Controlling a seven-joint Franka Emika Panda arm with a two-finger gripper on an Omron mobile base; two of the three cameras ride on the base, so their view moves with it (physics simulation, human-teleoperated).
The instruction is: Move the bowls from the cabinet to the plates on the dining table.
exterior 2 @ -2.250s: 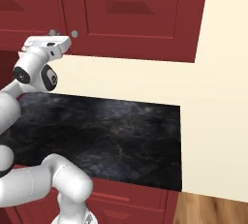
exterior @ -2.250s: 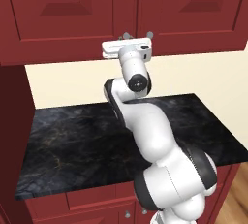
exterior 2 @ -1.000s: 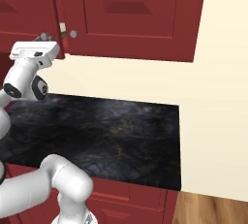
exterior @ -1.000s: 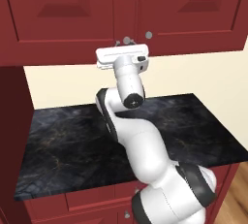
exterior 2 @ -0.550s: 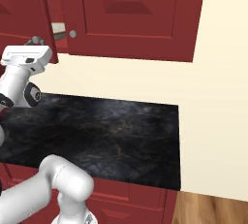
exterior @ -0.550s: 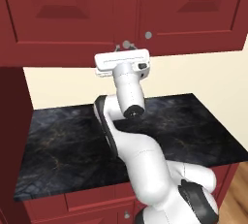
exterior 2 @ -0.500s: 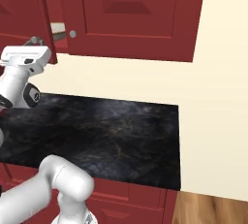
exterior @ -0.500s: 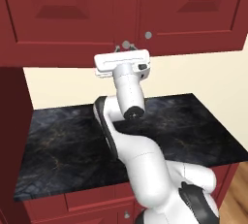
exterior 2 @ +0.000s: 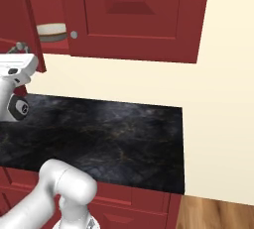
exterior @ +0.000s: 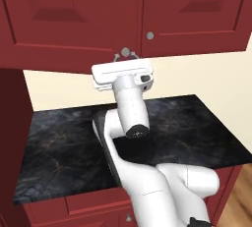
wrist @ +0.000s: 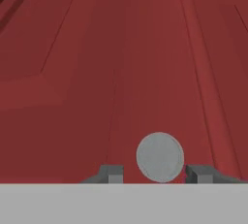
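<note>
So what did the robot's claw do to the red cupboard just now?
The claw, around the round silver knob, has pulled the left dark red wooden cabinet door partly open, uncovering a tan-rimmed bowl on the shelf. The right door stayed shut, and the black marble counter is unchanged.

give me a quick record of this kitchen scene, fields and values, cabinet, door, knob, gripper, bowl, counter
cabinet: dark red wall cabinet
left door: swung partly open
knob: round silver knob between the jaws
gripper: gripper at the knob, jaws either side of it, grip unclear
bowl: one tan-rimmed bowl on the shelf behind the open door
counter: black marble counter
</note>
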